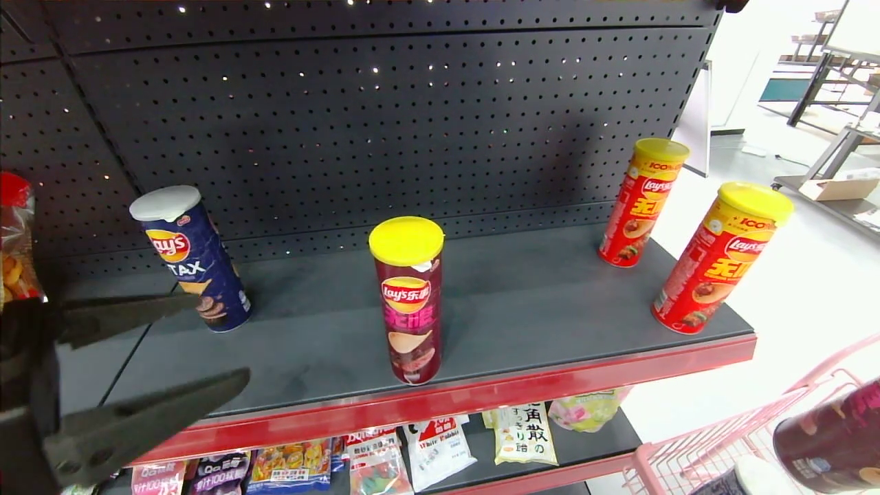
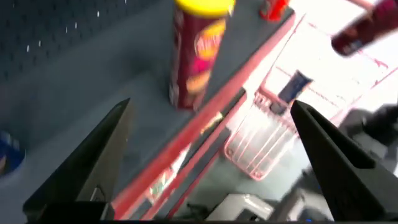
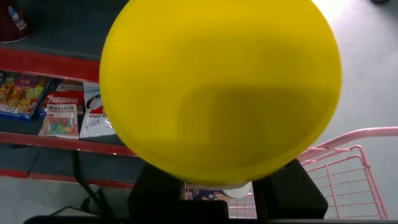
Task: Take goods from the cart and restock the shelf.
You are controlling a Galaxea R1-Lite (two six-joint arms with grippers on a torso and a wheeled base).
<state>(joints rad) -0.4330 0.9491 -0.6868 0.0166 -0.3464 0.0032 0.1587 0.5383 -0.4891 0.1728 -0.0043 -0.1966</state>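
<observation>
Left gripper point(image 1: 223, 337) is closest to the lens, over the left front part of the shelf point(image 1: 536, 302). Jaws spread wide, nothing between them.

Right gripper point(image 3: 227, 190) is off the shelf's right end, lower than the board, above the cart point(image 1: 650, 460). It has hold of the held can point(image 1: 832, 433), a dark maroon tube tipped on a slant. The can's yellow lid point(image 3: 217, 87) faces the wrist camera and hides the fingertips. Black gripper parts show on both sides under the lid.

Pegboard point(image 1: 385, 103): dark, perforated, rises from the shelf's back edge.

Shelf: dark grey board, red front edge point(image 1: 481, 392), four cans on it, all upright and well apart.

Cart: pink wire, below and beyond the shelf's right front corner. One more can lies inside it, details unclear.

Front red can point(image 1: 718, 261): yellow lid, shelf's right front corner, near the edge.

Maroon can point(image 1: 409, 302): yellow lid, middle of the shelf, just behind the front edge.

Blue can point(image 1: 196, 265): white lid, shelf's left side, further back than the maroon one. The upper gripper finger ends just beside it; can't tell if they touch.

Rear red can point(image 1: 639, 203): yellow lid, shelf's right side, close to the pegboard.

Snack packets point(image 1: 440, 447): a row on the level under the shelf.

Bag point(image 1: 14, 240): red and clear, at the shelf's far left.
</observation>
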